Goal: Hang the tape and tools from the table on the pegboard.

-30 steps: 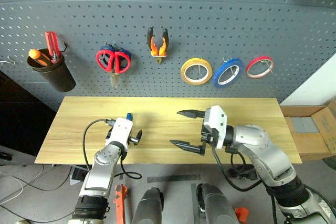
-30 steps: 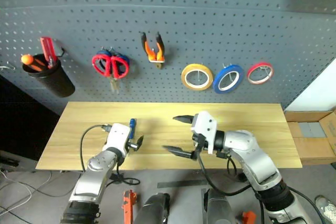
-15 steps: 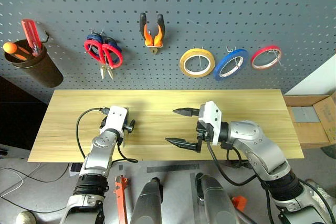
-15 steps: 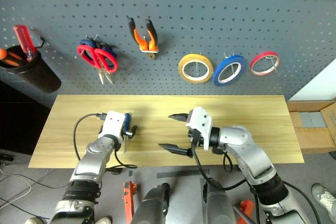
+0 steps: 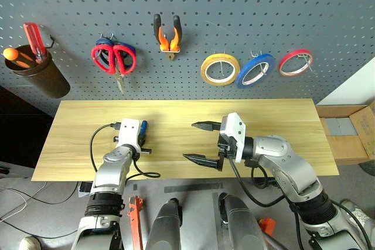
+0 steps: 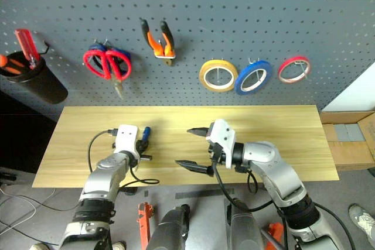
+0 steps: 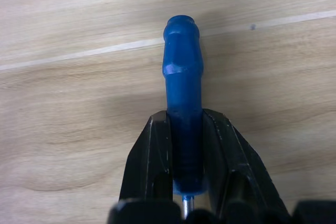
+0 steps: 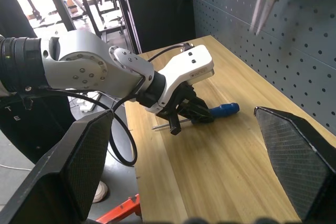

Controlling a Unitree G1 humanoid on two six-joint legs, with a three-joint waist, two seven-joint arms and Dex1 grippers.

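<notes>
Head cam first: the left gripper (image 5: 142, 143) is down on the table (image 5: 281, 115), and its fingers are clamped on the blue screwdriver (image 5: 143, 127). The handle's rounded end pokes out past the fingertips, toward the pegboard (image 5: 234, 16). The right gripper (image 5: 202, 141) hovers over the middle of the table with its jaws spread wide and nothing in them, well to the right of the screwdriver.

Up on the pegboard, beyond both hands: red scissors (image 5: 113, 61) overlapping a blue pair, pliers (image 5: 167, 36), then the yellow tape (image 5: 220, 69), blue tape (image 5: 255, 70) and red tape (image 5: 295, 61) in a row, each on a hook. A dark cup (image 5: 36, 77) off to the far left holds a red and an orange screwdriver.

Left wrist cam: both fingers (image 7: 152, 171) squeeze the lower part of the screwdriver handle, one on each side. A bit of metal shaft peeks out between them near the palm. The handle lies on the wood.

Right wrist cam: its own two fingers (image 8: 79, 166) stand far apart. Between them you can see the left gripper across the table, pinching the screwdriver, with the blue end sticking out toward the pegboard side.
</notes>
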